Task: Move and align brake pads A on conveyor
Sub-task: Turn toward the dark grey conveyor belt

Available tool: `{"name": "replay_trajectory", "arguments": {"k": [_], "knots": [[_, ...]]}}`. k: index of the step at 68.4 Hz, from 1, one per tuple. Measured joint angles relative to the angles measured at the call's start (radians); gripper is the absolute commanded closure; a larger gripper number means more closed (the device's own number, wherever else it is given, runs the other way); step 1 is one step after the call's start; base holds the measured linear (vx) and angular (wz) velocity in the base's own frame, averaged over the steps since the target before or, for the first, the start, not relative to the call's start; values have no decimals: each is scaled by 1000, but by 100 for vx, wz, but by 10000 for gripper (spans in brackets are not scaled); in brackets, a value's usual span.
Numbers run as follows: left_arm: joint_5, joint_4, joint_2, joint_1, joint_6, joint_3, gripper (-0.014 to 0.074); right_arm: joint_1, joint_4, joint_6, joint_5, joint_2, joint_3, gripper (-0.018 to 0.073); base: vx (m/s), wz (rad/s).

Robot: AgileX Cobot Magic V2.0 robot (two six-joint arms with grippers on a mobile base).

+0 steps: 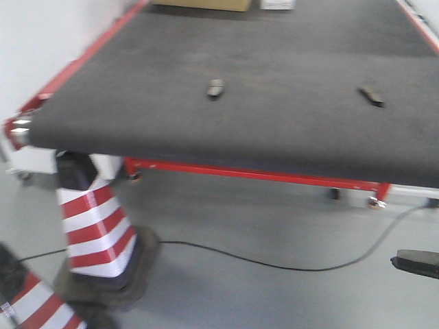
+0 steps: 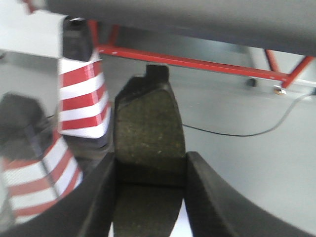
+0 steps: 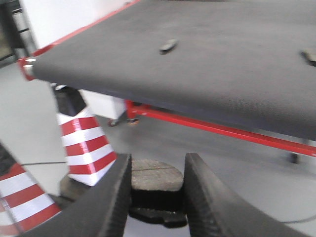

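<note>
The conveyor is a charcoal belt with red edges, ahead of me and above floor level. Two brake pads A lie on it, one near the middle and one to the right. The right wrist view shows the same two, the middle pad and the right pad. My left gripper is shut on a third pad, held lengthwise over the floor, below the belt's edge. Also short of the belt, my right gripper is shut on a fourth pad, friction face up.
A red-and-white traffic cone stands on the floor under the belt's front left corner, and a second cone is at the bottom left. A black cable runs across the grey floor. Red frame bars carry the belt.
</note>
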Motion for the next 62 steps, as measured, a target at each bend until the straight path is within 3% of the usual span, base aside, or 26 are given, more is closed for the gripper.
{"name": "replay_trajectory", "arguments": {"k": [30,62], "knots": [[0,-1,0,0,0,0,603,0,0,0,0,0,0,564,10,-38],[0,-1,0,0,0,0,603,0,0,0,0,0,0,564,16,-8]]}}
